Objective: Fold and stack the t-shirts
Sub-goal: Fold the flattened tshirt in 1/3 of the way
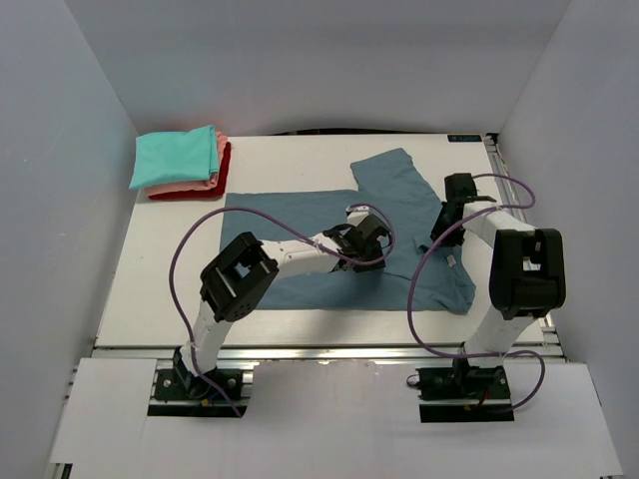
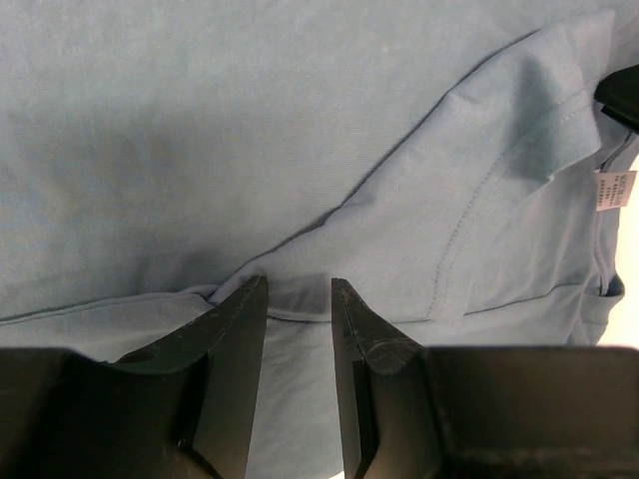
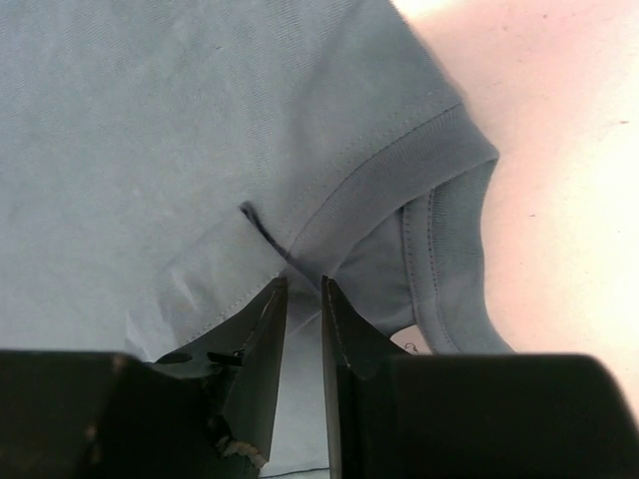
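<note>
Left of the blue shirt point(image 1: 290, 212) the table point(image 1: 150, 284) lies bare, but a purple cable point(image 1: 175, 264) loops over it. Beyond the shirt's left end sits the folded stack point(image 1: 178, 160), near the wall point(image 1: 70, 150).

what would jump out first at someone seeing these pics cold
First, the big slate-blue t-shirt, spread and rumpled across the middle of the table, with the left gripper down on a fold and the right gripper near its collar. Next, the neat stack in the far left corner: teal tee on top, salmon-pink tee under it, red tee at the bottom.
</note>
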Tool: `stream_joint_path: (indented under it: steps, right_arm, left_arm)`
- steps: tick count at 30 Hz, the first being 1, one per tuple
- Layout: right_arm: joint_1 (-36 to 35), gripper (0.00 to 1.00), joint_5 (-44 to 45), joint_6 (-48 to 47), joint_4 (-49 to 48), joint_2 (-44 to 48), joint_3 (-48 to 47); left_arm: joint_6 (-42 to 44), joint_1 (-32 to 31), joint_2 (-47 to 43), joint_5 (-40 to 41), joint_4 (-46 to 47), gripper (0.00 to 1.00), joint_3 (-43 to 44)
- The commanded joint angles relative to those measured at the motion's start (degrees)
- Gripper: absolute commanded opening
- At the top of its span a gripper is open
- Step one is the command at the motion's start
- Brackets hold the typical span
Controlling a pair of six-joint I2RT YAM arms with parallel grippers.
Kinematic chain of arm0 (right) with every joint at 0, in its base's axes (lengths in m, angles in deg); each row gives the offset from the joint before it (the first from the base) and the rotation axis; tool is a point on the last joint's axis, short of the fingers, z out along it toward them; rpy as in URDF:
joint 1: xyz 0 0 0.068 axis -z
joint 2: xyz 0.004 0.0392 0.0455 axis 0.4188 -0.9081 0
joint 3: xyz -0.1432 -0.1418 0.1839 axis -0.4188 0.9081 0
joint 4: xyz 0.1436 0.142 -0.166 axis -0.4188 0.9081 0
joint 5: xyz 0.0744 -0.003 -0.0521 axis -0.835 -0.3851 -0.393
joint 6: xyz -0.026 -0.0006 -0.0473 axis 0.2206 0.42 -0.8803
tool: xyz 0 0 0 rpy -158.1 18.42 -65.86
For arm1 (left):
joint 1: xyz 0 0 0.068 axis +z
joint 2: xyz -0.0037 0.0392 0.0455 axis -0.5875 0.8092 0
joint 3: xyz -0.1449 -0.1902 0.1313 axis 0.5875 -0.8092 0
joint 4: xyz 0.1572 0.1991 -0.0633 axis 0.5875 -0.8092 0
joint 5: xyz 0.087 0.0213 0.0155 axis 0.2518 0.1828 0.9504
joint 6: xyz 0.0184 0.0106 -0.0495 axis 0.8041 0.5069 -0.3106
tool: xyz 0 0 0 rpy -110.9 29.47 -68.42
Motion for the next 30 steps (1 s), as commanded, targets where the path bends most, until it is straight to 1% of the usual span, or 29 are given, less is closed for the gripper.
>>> stream_joint_path:
  steps: [1, 9, 13, 15, 16, 17, 22, 25, 28, 30]
  right_arm:
    - [0.4, 0.28, -1.4, -0.2, -1.2, 1.2, -1.6]
    - [0.4, 0.31, -3.2, 0.3, -1.1, 1.5, -0.9]
    - [0.4, 0.29, -3.6, 0.4, -0.8, 1.2, -0.8]
    - [0.4, 0.24, -4.0, 0.3, -0.5, 0.9, -0.9]
    - [0.4, 0.18, -4.2, 0.3, -0.5, 0.9, -0.9]
    - [0.4, 0.0, -4.0, 0.3, -0.2, 1.0, -1.1]
    - [0.4, 0.0, -4.4, 0.1, 1.2, 2.9, -1.4]
    - [0.4, 0.0, -4.4, -0.4, 2.3, 5.4, -1.2]
    - [0.4, 0.0, -3.1, -0.5, 4.2, 7.3, -1.7]
    - [0.4, 0.09, -3.3, -0.8, 4.5, 8.0, -1.7]
  left_arm:
    - [0.7, -0.3, -0.9, 0.1, -0.5, 0.43, 2.2]
    - [0.6, -0.3, -1.2, 0.2, -0.5, 0.42, 1.7]
    - [0.6, -0.2, -1.0, 0.2, -0.3, 0.42, 1.7]
    - [0.6, -0.2, -1.0, 0.2, -0.4, 0.42, 1.8]
    - [0.6, -0.3, -1.1, 0.2, -0.5, 0.42, 1.7]
    - [0.6, -0.2, -1.2, 0.2, -0.6, 0.42, 1.7]
    - [0.6, -0.3, -1.5, 0.4, -0.9, 0.42, 1.9]
    - [0.6, -0.3, -1.7, 0.5, -0.8, 0.38, 1.8]
    - [0.6, -0.2, -1.8, 0.7, -0.7, 0.37, 1.9]
    - [0.6, -0.3, -1.9, 0.6, -0.5, 0.37, 1.5]
